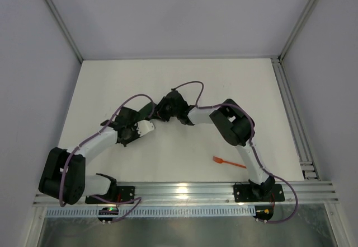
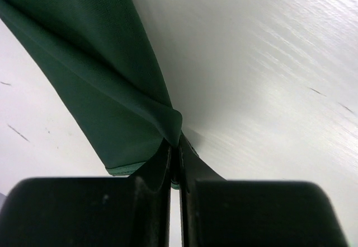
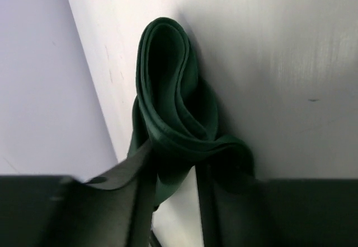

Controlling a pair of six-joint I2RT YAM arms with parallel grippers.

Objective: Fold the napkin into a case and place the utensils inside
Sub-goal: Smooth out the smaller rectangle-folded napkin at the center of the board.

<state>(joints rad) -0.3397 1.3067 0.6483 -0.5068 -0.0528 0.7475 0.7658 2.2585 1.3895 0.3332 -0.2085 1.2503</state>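
Note:
The dark green napkin (image 2: 95, 79) hangs bunched between my two grippers above the middle of the white table (image 1: 184, 84). My left gripper (image 2: 175, 146) is shut, pinching a gathered corner of the cloth near its hemmed edge. In the right wrist view, the napkin (image 3: 168, 90) curls into a rolled loop, and my right gripper (image 3: 173, 157) has its fingers pressed on the folds at the loop's base. One orange utensil, a small fork (image 1: 228, 162), lies on the table near the right arm's base. In the top view the napkin is mostly hidden by the wrists.
Grey walls stand on the table's left, far and right sides. A metal rail (image 1: 184, 191) runs along the near edge and holds both arm bases. Cables loop over both arms.

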